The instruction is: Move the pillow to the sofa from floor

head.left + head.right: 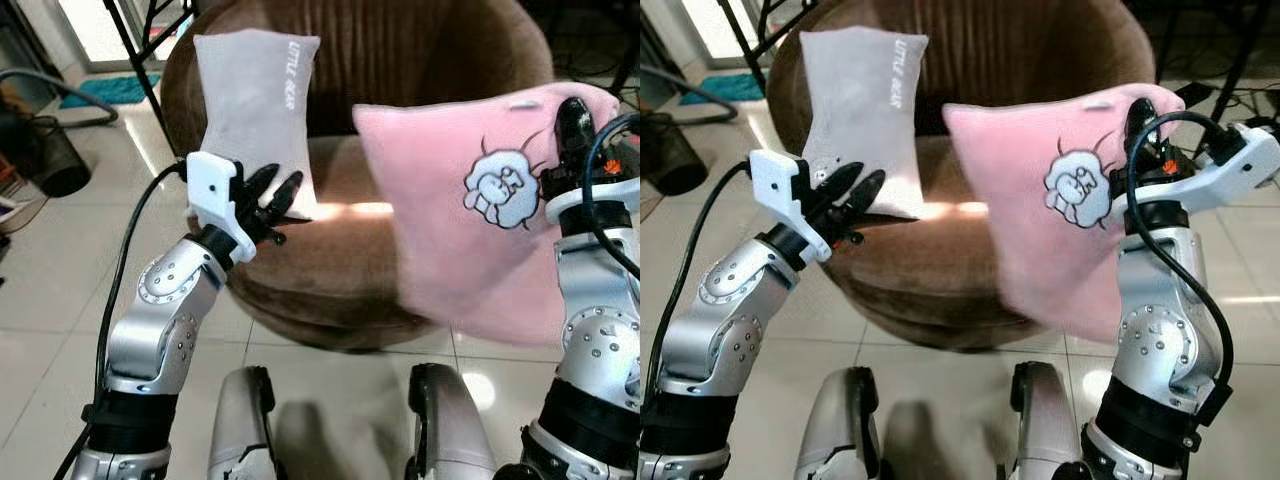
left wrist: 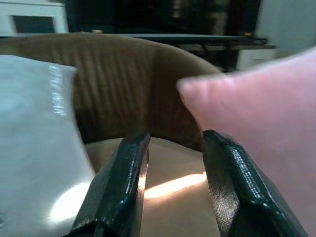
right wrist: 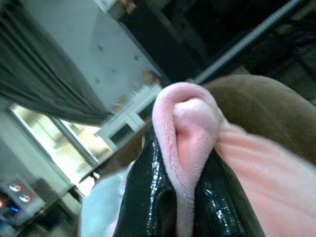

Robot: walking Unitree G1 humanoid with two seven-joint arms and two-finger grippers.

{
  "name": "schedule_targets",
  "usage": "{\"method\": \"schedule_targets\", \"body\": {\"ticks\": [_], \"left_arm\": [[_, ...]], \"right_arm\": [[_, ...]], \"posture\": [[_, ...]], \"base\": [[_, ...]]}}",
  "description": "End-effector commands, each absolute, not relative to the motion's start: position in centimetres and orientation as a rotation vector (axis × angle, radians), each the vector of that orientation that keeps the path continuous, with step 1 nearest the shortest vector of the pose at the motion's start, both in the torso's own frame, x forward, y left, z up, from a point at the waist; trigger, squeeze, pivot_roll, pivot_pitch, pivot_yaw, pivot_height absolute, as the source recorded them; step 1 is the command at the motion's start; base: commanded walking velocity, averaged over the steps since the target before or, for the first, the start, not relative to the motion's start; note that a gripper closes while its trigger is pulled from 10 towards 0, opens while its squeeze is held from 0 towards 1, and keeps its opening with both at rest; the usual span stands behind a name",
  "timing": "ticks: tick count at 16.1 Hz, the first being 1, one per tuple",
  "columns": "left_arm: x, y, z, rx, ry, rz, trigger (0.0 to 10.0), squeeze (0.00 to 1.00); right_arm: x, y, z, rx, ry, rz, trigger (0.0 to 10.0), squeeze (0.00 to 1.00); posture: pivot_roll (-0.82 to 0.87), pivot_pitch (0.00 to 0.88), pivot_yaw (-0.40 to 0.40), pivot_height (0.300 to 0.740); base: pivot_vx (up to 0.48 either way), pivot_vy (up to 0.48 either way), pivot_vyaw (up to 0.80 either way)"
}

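Holding the pink pillow (image 1: 470, 215) up in the air over the front of the brown sofa (image 1: 400, 60), right gripper (image 3: 190, 197) pinching its corner between closed fingers. Hovering near the grey pillow (image 1: 255, 110) leaning on the sofa back, left gripper (image 2: 173, 187) parted slightly and gripping nothing.

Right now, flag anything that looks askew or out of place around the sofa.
The pink pillow hangs tilted in the air in front of the brown sofa, pinched by one corner in the right gripper, not resting on the seat. The grey pillow stands upright against the backrest. Nothing looks spilled or damaged.
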State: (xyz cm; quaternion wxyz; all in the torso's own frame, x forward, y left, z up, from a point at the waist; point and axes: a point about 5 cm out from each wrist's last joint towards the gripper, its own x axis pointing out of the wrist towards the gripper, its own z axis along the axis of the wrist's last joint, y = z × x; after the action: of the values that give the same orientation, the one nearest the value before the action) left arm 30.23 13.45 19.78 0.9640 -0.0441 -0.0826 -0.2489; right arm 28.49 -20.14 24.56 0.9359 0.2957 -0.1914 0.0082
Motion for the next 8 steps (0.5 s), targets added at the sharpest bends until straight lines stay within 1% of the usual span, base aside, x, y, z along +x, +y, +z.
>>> {"method": "schedule_targets", "body": {"ticks": [1,3,4,8], "left_arm": [[30.6,14.2,19.8,-0.066,-0.165,-0.432,10.0,0.00],[30.5,14.0,18.9,-0.027,-0.136,-0.429,10.0,0.00],[29.9,13.2,17.1,0.078,-0.101,-0.457,10.0,0.00],[30.0,12.1,16.3,0.096,-0.085,-0.457,10.0,0.00]], "right_arm": [[28.5,-19.2,24.1,0.513,-0.335,-0.002,10.0,0.00],[28.4,-18.9,23.0,0.459,-0.290,-0.045,10.0,0.00],[27.8,-18.7,22.7,0.474,-0.292,-0.089,10.0,0.00],[27.6,-18.6,22.4,0.471,-0.270,-0.114,10.0,0.00]], "posture": [[-0.04,0.000,0.088,0.544],[-0.05,0.000,0.096,0.554],[-0.06,0.000,0.102,0.569],[-0.07,0.000,0.110,0.599]], "base": [[0.000,0.000,0.00],[0.000,0.000,0.00],[0.000,0.000,0.00],[0.000,0.000,0.00]]}}
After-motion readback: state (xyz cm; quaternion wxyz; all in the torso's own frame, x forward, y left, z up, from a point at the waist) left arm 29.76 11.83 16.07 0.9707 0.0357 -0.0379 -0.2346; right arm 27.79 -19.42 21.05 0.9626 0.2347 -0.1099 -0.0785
